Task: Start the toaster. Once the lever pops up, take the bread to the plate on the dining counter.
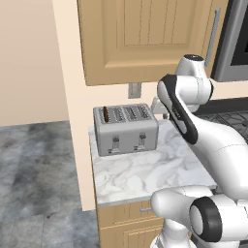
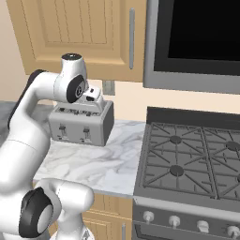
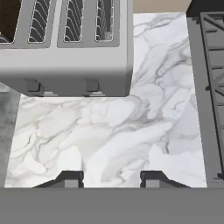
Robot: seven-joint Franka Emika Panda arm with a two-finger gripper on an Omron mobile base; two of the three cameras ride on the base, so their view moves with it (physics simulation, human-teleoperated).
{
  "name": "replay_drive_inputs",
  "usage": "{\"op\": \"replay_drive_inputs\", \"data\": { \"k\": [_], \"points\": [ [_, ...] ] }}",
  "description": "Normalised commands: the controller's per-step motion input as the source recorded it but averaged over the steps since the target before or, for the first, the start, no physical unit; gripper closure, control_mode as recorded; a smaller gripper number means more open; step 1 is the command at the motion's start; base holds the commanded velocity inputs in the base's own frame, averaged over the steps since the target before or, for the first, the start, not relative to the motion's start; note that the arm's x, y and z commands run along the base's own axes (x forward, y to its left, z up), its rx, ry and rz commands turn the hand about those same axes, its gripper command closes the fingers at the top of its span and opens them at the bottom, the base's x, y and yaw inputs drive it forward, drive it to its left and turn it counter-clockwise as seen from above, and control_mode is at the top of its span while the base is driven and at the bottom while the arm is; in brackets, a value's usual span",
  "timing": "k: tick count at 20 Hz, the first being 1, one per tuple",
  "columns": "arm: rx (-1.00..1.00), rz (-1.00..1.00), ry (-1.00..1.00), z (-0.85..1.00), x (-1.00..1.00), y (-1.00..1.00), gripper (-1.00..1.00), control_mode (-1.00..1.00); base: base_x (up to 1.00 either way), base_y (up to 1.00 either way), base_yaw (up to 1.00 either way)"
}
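The grey four-slot toaster (image 1: 126,130) stands at the back of a small marble worktop (image 1: 145,174), its two levers on the front face. A dark brown bread (image 1: 105,115) slice stands in the leftmost slot and shows as a dark corner (image 3: 8,17) in the hand view. My gripper (image 3: 111,179) hangs above the worktop, in front of the toaster's right end (image 3: 65,65), pointing down. Its fingers are open, with only bare marble between them. The plate and the dining counter are out of view.
A gas stove (image 2: 187,159) adjoins the worktop on the right, below a dark microwave (image 2: 197,42). Wooden wall cabinets (image 1: 145,38) hang low over the toaster. A wall outlet (image 1: 134,90) sits behind it. Left of the worktop is grey floor (image 1: 38,169).
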Motion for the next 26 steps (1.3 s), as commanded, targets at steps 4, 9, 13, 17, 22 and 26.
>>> {"op": "replay_drive_inputs", "data": {
  "k": [4, 9, 13, 17, 22, 26],
  "points": [
    [0.0, 0.0, 0.0, 0.0, -0.01, 0.16, -1.0, -1.0, 0.0, 0.0, 0.0],
    [0.0, 0.0, -0.02, -0.1, 0.0, 0.35, -1.0, -1.0, 0.0, 0.0, 0.0],
    [0.0, 0.0, -0.06, -0.13, 0.0, 0.46, -1.0, -1.0, 0.0, 0.0, 0.0],
    [0.0, 0.0, -0.11, -0.06, 0.0, 0.21, -1.0, -1.0, 0.0, 0.0, 0.0],
    [0.0, 0.0, -0.05, -0.25, 0.12, 0.38, -1.0, -1.0, 0.0, 0.0, 0.0],
    [0.0, 0.02, 0.0, -0.18, 0.03, 0.45, -1.0, -1.0, 0.0, 0.0, 0.0]
  ]
}}
